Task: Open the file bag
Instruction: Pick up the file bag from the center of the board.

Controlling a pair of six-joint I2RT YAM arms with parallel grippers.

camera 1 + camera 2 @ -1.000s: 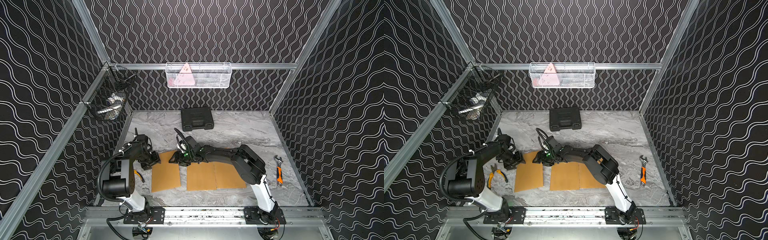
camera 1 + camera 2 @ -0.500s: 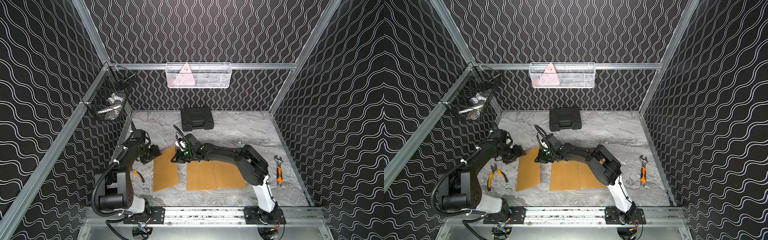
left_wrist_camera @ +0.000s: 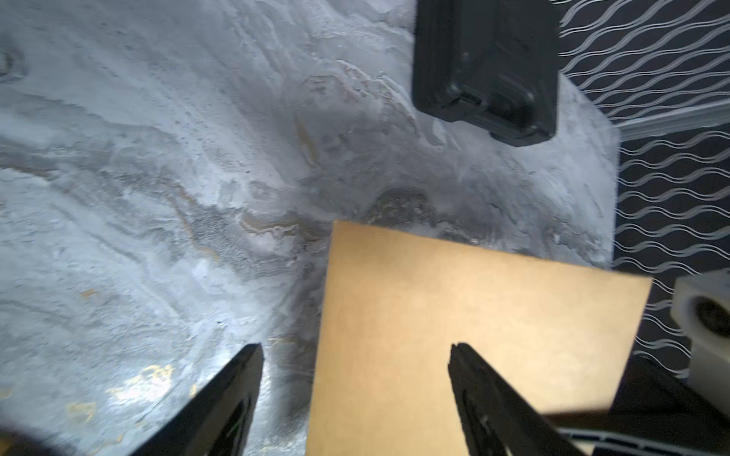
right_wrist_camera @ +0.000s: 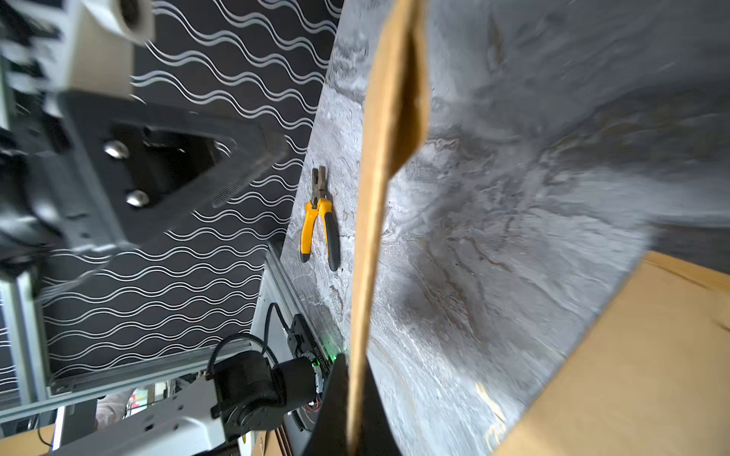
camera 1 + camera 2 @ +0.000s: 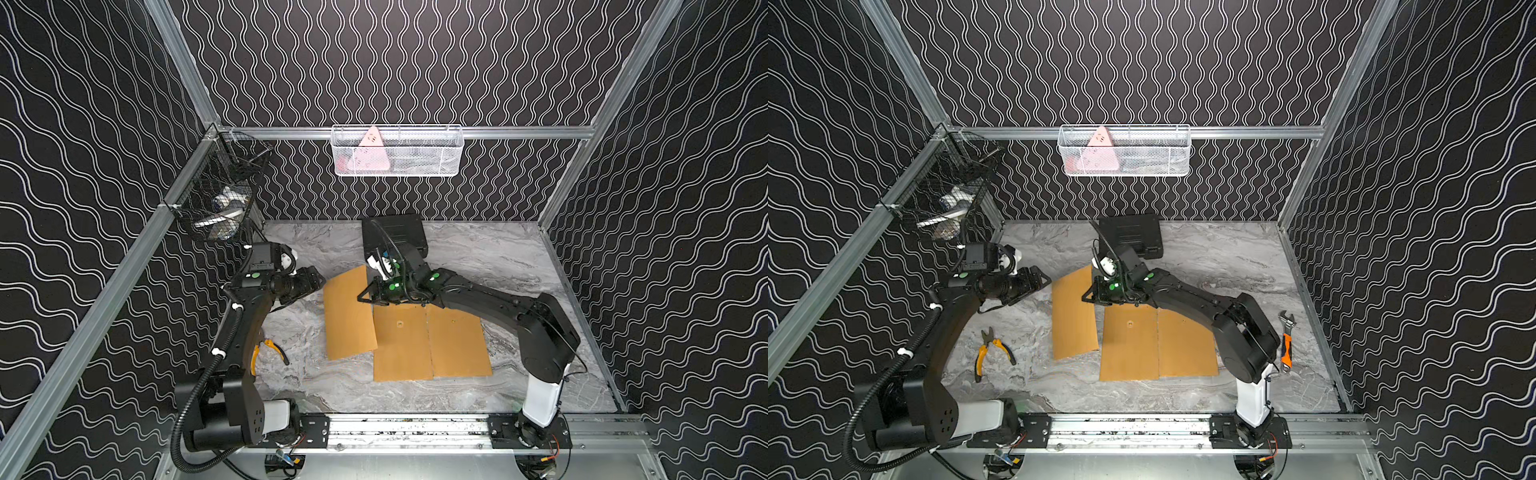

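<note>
2 brown panels lie flat on the marble tabletop (image 5: 490, 257). The right gripper (image 4: 349, 410) is clamped on the edge of a separate brown file bag, holding it tilted up off the tabletop. The left gripper (image 3: 355, 349) is released, jaws spread wide, facing the bag's raised corner. Yellow-handled pliers (image 5: 992, 349) lie near the left arm.
</note>
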